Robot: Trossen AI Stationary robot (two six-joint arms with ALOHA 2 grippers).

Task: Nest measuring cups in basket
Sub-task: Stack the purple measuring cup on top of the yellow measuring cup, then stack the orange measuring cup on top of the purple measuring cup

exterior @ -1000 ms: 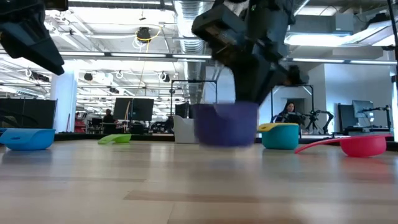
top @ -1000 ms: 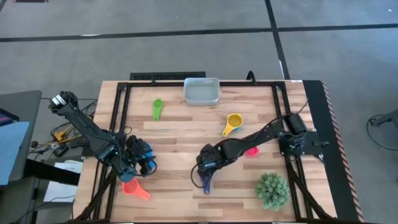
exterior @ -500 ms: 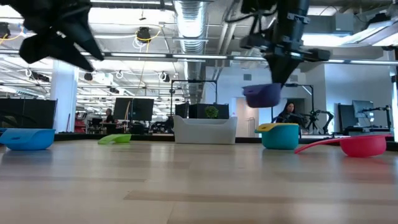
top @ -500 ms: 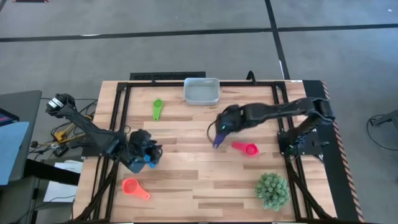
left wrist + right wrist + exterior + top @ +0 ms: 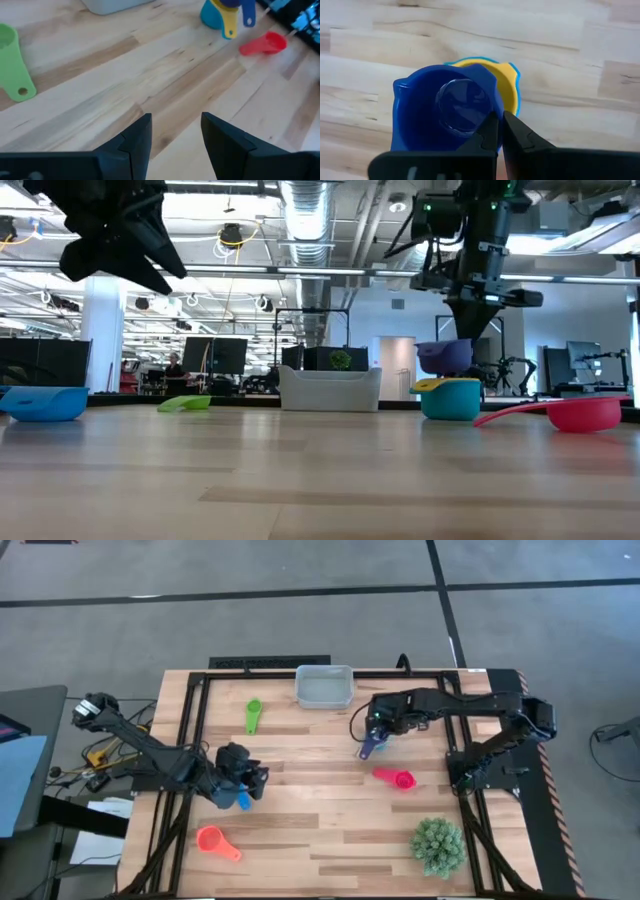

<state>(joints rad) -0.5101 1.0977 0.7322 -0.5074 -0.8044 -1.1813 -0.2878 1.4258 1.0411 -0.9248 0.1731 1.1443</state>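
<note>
While the right claw (image 5: 374, 736) stayed clamped on the purple cup (image 5: 446, 356), it had swung farther over since half a second ago, so the cup hung directly above the yellow cup nested in the teal cup (image 5: 449, 397), not yet seated. Beyond the claw, the basket (image 5: 324, 687) sat apart. Meanwhile the left claw (image 5: 247, 786) had edged inward, fingers (image 5: 137, 138) apart, gripping nothing, over the table (image 5: 300, 830).

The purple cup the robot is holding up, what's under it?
Right under the purple cup, held by the right gripper, sits a yellow cup nested inside a teal cup on the table. The purple cup covers most of the yellow cup's inside, so its contents cannot be seen.
</note>
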